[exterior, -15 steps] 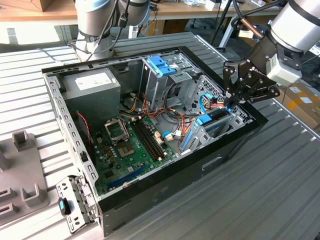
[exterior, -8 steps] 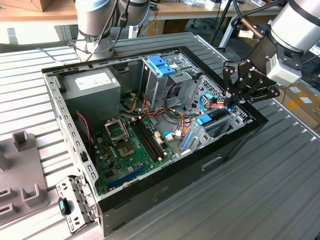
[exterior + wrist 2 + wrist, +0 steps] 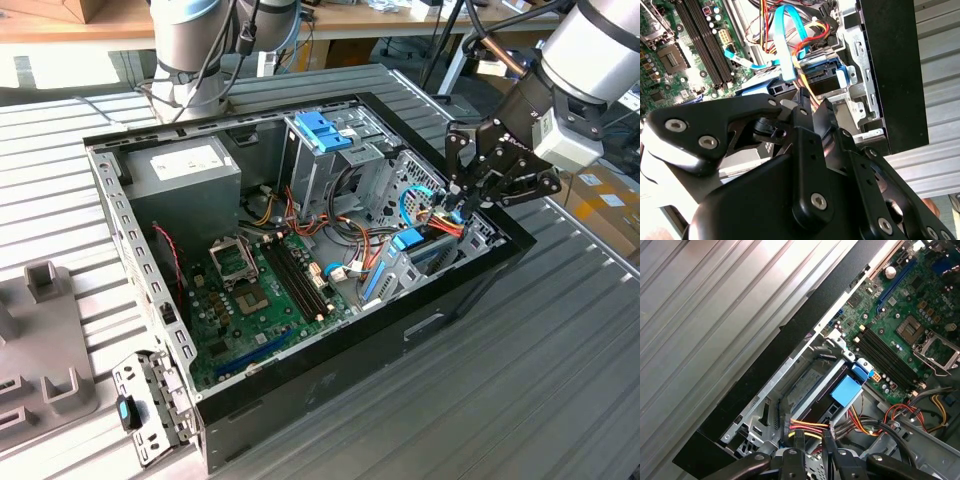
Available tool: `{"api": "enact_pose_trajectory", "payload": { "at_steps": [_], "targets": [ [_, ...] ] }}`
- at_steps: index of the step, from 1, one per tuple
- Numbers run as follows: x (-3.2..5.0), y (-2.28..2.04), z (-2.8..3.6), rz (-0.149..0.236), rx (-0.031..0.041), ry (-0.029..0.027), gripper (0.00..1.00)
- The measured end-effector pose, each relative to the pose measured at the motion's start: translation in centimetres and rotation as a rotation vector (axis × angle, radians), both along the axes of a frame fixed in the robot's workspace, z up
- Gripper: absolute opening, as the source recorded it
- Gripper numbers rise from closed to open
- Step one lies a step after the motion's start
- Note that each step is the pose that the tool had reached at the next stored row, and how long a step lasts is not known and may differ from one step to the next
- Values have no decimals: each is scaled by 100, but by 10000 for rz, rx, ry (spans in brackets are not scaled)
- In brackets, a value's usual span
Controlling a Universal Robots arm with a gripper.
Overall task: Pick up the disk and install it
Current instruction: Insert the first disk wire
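Open black desktop computer case [image 3: 300,380] on a ribbed metal table [image 3: 520,360]. The black gripper [image 3: 458,205], fingers nearly closed and grasping nothing, hangs among cables at the case's right edge in the exterior view. The silver-grey disk [image 3: 812,385] with blue rails sits in the tight metal bay below, mostly hidden.

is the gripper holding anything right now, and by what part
Cannot be told. The gripper is down inside the case among the cables, by the disk in its bay.
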State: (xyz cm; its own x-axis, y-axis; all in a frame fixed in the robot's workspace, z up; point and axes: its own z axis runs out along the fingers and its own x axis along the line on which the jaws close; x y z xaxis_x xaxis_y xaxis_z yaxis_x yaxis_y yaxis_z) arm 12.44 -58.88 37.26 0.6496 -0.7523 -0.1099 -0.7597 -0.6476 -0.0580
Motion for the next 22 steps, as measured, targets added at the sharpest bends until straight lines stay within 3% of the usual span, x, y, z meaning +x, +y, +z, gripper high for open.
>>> {"api": "enact_pose_trajectory", "payload": {
  "at_steps": [3, 7, 14, 22],
  "targets": [
    [0, 0, 0, -2, 0, 0, 26],
    [0, 0, 0, -5, 0, 0, 11],
    [0, -29, -1, -32, -1, 0, 11],
    [0, -98, -16, -526, 1, 0, 11]
  ]
}}
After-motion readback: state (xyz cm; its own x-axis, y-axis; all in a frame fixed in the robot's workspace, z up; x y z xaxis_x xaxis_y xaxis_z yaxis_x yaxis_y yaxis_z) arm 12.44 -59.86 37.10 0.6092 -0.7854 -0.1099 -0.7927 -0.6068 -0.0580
